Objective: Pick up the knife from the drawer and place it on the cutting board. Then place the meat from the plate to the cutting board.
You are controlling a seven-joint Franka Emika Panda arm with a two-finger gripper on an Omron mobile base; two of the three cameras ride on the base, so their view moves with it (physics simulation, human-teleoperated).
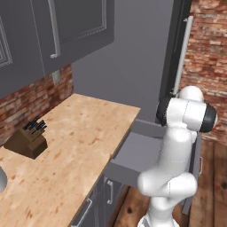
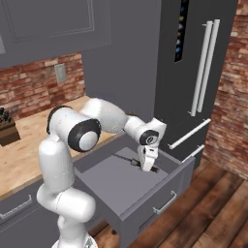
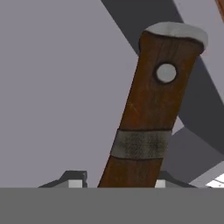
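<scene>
The grey drawer (image 2: 109, 184) (image 1: 139, 153) stands pulled out below the wooden counter. My gripper (image 2: 149, 168) reaches down into it near its far right side. In the hand view the knife (image 3: 148, 118) shows as a dark brown handle with a silver rivet and a grey band, tilted over the plain drawer bottom (image 3: 52, 87). My gripper (image 3: 118, 183) has a fingertip on each side of the handle and is still open around it. A dark piece of the knife (image 2: 132, 161) sticks out left of the hand. That is the blade. The cutting board, meat and plate are out of view.
A brown knife block (image 1: 29, 139) (image 2: 6, 128) with black handles stands on the wooden counter (image 1: 75, 142) by the brick wall. A tall dark fridge (image 2: 193, 72) rises just right of the drawer. Grey wall cabinets (image 1: 53, 31) hang above. My own arm (image 1: 177, 146) hides the drawer's right part.
</scene>
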